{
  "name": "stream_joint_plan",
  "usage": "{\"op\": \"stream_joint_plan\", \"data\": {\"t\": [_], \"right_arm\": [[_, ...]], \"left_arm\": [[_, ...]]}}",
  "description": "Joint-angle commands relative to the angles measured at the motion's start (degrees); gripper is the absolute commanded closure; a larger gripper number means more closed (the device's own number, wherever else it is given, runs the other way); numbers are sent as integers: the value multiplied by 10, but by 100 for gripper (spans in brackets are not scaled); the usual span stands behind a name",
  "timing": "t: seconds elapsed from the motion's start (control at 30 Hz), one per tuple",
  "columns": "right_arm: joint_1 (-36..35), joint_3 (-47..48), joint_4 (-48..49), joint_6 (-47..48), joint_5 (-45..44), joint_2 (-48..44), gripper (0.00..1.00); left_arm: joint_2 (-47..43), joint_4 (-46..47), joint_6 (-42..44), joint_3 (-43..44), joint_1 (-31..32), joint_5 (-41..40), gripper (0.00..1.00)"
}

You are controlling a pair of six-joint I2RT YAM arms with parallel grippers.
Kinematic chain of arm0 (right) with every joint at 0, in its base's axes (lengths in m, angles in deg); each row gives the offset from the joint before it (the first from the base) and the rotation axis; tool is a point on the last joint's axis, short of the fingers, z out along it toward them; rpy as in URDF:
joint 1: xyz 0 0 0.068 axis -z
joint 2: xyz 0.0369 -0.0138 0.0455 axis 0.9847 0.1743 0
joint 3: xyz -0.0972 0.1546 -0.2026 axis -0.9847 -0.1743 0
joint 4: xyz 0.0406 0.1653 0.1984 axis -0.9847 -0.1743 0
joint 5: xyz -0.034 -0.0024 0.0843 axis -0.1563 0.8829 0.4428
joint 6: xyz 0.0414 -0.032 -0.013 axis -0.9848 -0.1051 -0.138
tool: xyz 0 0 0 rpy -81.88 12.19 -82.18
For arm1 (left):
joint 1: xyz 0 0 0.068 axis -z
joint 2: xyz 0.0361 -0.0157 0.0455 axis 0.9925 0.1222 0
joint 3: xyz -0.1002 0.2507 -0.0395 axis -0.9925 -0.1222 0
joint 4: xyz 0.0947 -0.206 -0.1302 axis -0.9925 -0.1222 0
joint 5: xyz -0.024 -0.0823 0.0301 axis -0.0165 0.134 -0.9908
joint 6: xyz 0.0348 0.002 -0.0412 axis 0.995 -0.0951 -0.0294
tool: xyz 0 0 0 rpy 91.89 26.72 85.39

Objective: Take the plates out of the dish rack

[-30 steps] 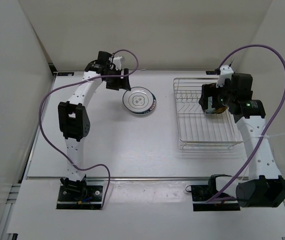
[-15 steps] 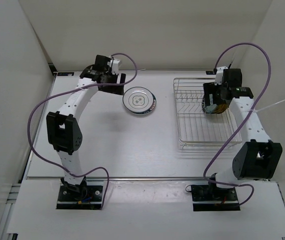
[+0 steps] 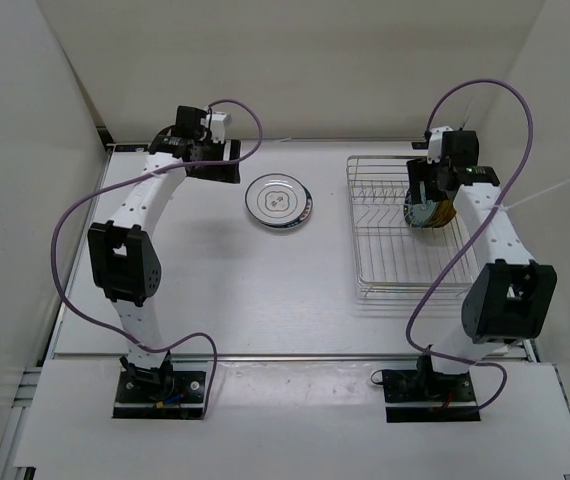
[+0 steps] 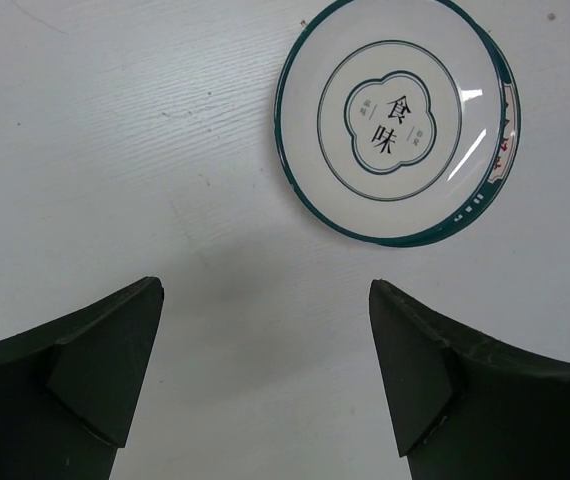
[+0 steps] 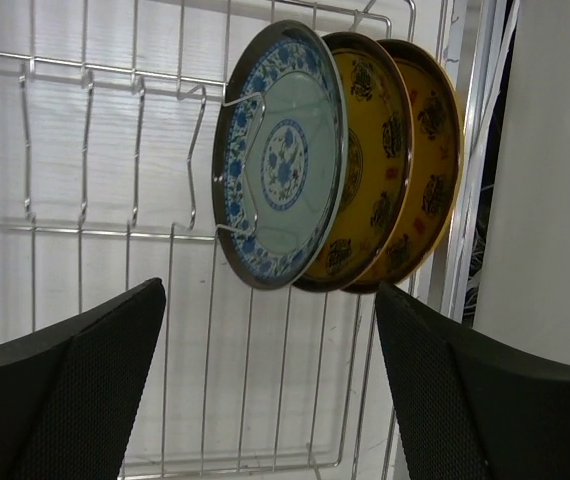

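Left gripper (image 4: 265,300) gapes empty, green-rimmed white round plate (image 4: 397,118) upper right. Right gripper (image 5: 270,300), also wide and empty, faces blue-patterned round plate (image 5: 283,160), top centre.

The left end effector (image 3: 211,160) has edged left in the frame, slightly away from the dark-rimmed white plate (image 3: 278,202) it hung just beside. The right end effector (image 3: 427,195) has come lower over the dish rack (image 3: 405,285) — still at the upper right.
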Motion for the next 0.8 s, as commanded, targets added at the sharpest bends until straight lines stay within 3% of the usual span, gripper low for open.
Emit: {"op": "stream_joint_plan", "data": {"t": [0.0, 0.2, 0.3, 0.77], "right_arm": [[10, 35, 29, 12, -8, 31, 12], [16, 76, 29, 17, -3, 85, 15], [16, 94, 23, 17, 2, 107, 21], [16, 124, -6, 6, 15, 147, 38]], "left_arm": [[-50, 2, 2, -14, 3, 10, 5], [-96, 7, 8, -44, -4, 4, 5], [-111, 7, 14, -49, -9, 4, 4], [-111, 2, 14, -49, -31, 22, 4]]}}
